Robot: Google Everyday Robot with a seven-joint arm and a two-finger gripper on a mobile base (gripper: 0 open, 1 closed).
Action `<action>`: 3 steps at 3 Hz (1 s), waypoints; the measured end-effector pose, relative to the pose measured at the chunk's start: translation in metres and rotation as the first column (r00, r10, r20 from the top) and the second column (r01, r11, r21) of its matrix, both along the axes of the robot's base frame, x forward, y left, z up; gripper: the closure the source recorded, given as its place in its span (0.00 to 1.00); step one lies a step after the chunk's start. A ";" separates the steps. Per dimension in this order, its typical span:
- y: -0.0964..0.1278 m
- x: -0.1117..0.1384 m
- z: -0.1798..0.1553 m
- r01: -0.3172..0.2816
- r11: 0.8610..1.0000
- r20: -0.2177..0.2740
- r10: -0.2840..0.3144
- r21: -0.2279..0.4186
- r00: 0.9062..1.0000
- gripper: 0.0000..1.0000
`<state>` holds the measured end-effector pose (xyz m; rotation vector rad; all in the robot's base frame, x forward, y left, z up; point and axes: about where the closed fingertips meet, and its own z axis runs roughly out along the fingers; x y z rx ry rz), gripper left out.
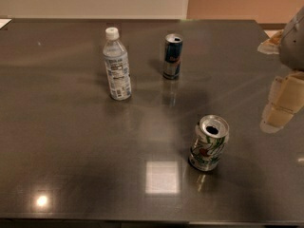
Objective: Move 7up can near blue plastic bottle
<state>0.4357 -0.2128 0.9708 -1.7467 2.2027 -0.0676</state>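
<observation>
The 7up can (208, 143), squat and silver-white with green swirls, stands upright on the dark table (71, 141) right of centre, towards the front. The blue plastic bottle (117, 71), clear with a white cap and pale label, stands upright further back and to the left. The gripper (281, 103) is at the right edge, cream-coloured, hanging above the table to the right of the 7up can and apart from it.
A slim blue-and-silver can (172, 56) stands upright at the back, right of the bottle. A pale paper scrap (270, 45) lies by the table's left rear edge. A bright light reflection (162, 177) sits on the table left of the 7up can.
</observation>
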 end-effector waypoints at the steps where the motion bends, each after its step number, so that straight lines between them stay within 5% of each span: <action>1: 0.010 -0.006 -0.016 -0.047 0.998 -0.024 0.048 0.048 0.999 0.00; 3: 0.048 -0.039 -0.047 -0.169 0.971 -0.102 0.188 0.168 0.977 0.00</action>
